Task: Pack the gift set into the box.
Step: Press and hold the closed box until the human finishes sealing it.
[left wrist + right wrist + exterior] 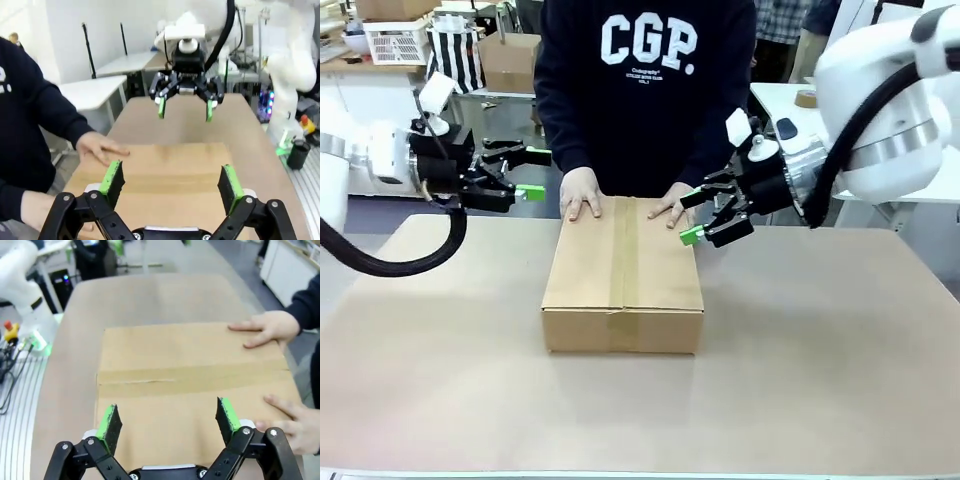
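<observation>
Taped box (pixel 623 270) under hands (pixel 581 193) (left gripper (pixel 535 173), right gripper (pixel 689 217) agape)

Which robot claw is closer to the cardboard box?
The right gripper: it hovers open by the far right edge of the box. The left gripper hangs open farther off, past its far left corner.

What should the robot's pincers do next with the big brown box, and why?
Probably move both in toward its sides. The brown cardboard box is already shut, tape along its seam, and the person's hands lie flat on its top. The left pincer and right pincer hang open beside it, holding nothing.
</observation>
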